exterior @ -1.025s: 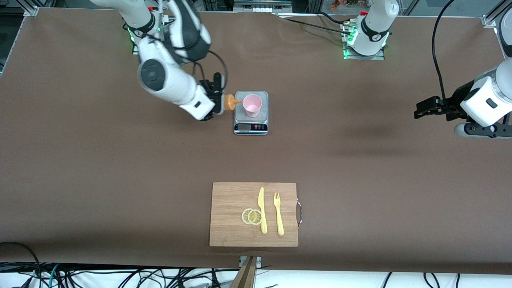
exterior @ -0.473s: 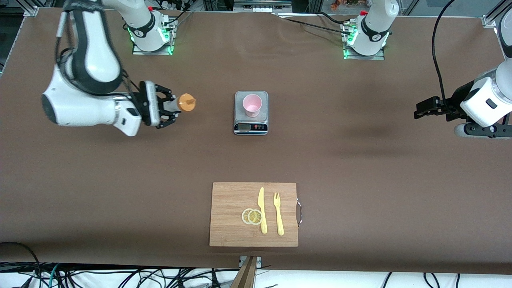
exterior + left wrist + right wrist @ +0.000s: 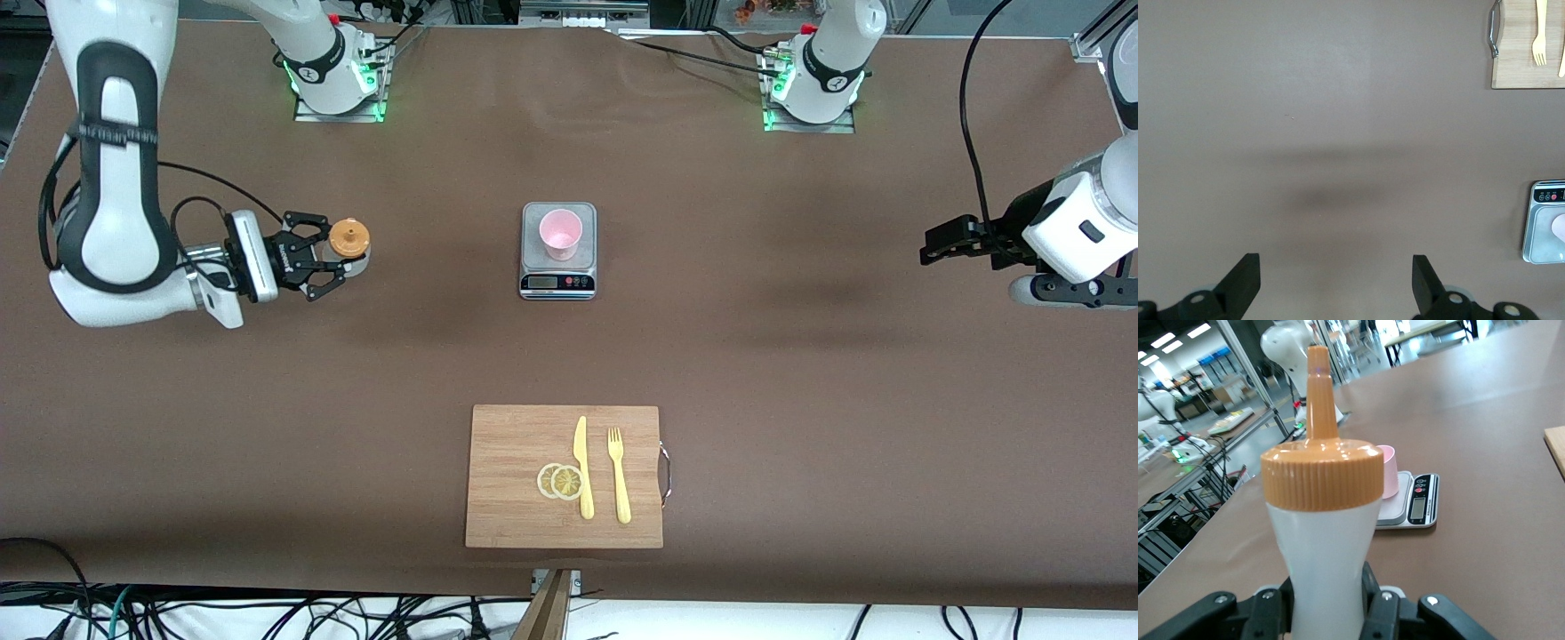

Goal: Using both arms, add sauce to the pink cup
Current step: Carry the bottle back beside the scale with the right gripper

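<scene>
The right gripper [image 3: 331, 258] is raised well above the brown bench [image 3: 800, 373] toward the right arm's end, its jaws closed on the waist of the sauce [image 3: 348, 242], which stands upright with its orange nozzle cap pointing up; the right wrist view shows the black fingers [image 3: 1275, 613] pressed against the whitish body of the bottle [image 3: 1327, 560] just under the ribbed cap. The pink cup [image 3: 560, 233] stands upright on a small silver kitchen scale [image 3: 557, 283] in the middle of the bench, well apart from the bottle and toward the left arm's end from it; in the right wrist view the cup [image 3: 1386, 472] shows partly hidden by the cap. The left gripper [image 3: 944, 242] waits over bare bench at the left arm's end, its jaws spread wide and holding nothing, as the two separated fingertips [image 3: 1245, 277] in the left wrist view show. Nearer to the front camera than the scale lies a wooden cutting board [image 3: 511, 444] carrying two lemon slices [image 3: 560, 481], a yellow knife [image 3: 582, 467] and a yellow fork [image 3: 619, 476]
</scene>
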